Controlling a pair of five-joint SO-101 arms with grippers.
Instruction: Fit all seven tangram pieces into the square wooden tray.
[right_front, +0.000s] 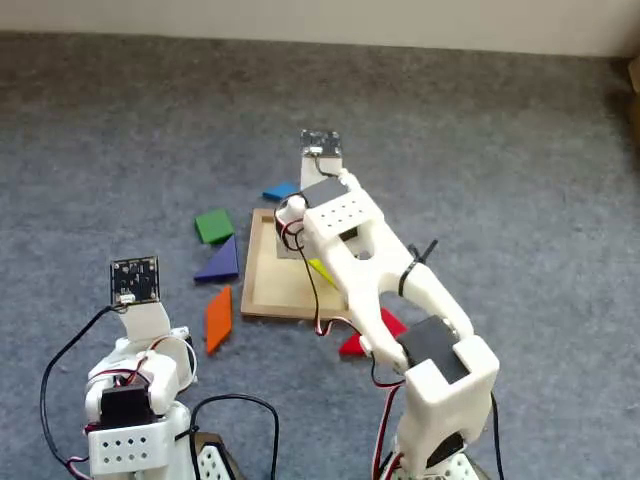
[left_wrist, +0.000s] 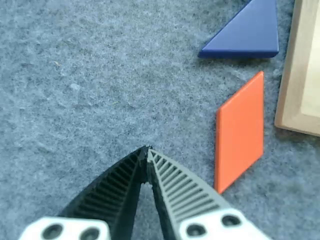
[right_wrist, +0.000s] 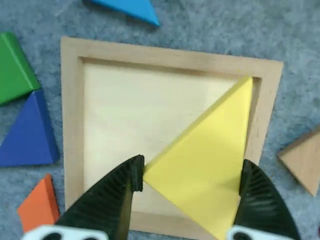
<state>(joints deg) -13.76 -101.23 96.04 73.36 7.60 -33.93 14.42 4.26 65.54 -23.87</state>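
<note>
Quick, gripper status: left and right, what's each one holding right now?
Left gripper: closed, holding nothing.
Right gripper: closed on the yellow triangle, over the wooden tray.

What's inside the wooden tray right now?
Only the yellow triangle, gripped by the right gripper, one corner over the rim of the wooden tray. The rest is bare wood; the fingers cover the strip nearest the arm.

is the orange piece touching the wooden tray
Apart. In the left wrist view, a strip of grey carpet runs between the orange piece and the outer edge of the wooden tray, so no part of them meets.
</note>
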